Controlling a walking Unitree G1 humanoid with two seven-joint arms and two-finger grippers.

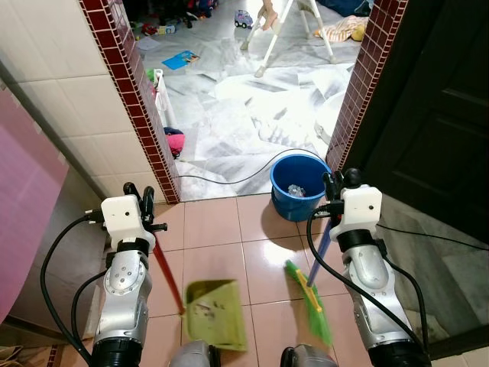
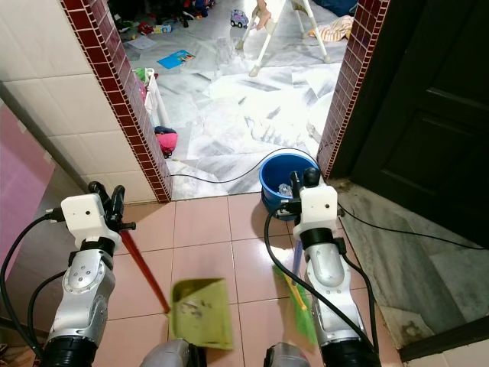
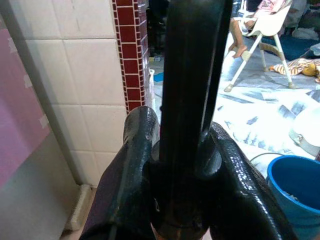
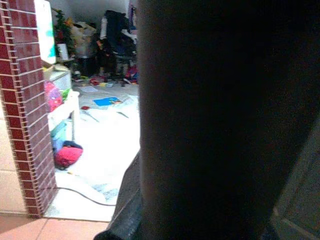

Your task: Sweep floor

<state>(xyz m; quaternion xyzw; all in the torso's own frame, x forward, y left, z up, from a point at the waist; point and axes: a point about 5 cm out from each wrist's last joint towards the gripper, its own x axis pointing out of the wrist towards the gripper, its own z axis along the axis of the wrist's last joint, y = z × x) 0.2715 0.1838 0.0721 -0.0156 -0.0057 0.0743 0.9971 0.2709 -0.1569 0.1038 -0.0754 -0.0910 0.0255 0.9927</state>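
My left gripper (image 1: 140,200) is shut on the red handle (image 1: 169,277) of a green dustpan (image 1: 216,315), which rests on the pink floor tiles with bits of debris in it. In the left wrist view the black fingers (image 3: 136,165) clamp the dark handle (image 3: 189,100). My right gripper (image 1: 337,188) is shut on the purple handle (image 1: 322,249) of a green broom (image 1: 311,300), whose bristles touch the tiles to the right of the dustpan. The right wrist view is mostly blocked by the dark handle (image 4: 215,125).
A blue bucket (image 1: 299,186) stands in the doorway just ahead of the broom, between red-tiled pillars (image 1: 141,115). A black cable (image 1: 229,180) crosses the threshold. Beyond lie a white and grey marble floor, toys, and a high chair (image 1: 294,30) with a person's legs. A dark door (image 1: 435,130) stands right.
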